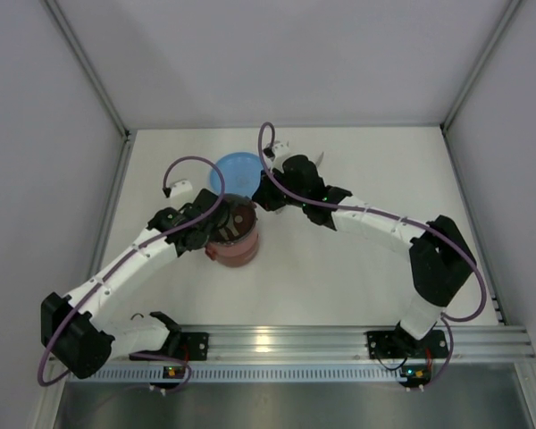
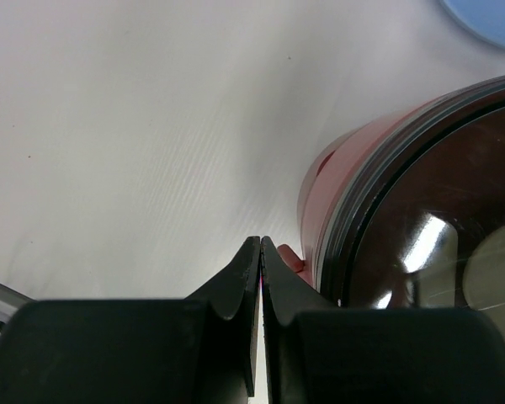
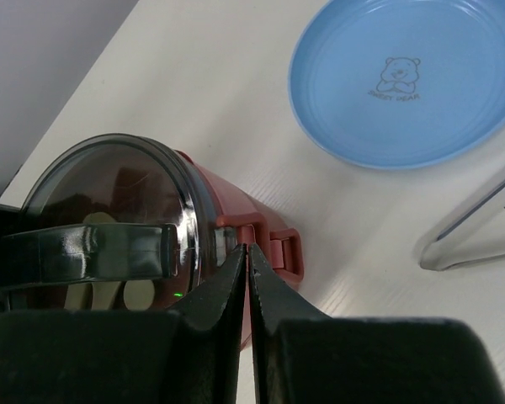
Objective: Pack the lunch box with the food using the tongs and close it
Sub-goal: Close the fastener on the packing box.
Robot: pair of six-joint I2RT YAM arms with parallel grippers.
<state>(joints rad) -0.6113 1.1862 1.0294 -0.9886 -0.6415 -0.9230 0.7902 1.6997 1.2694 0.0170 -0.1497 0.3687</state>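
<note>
The lunch box stands stacked at mid-table, dusty red, with its dark see-through top lid and handle on. My left gripper is shut and empty, its tip beside a red clasp on the box's left side. At the box's far right side, my right gripper is shut too, tips touching another red clasp. The silver tongs lie on the table right of the box. The food is hidden inside; only pale round shapes show through the lid.
An empty light-blue plate with a bear print lies just behind the lunch box. Grey walls with metal posts close in the table on three sides. The aluminium rail runs along the near edge.
</note>
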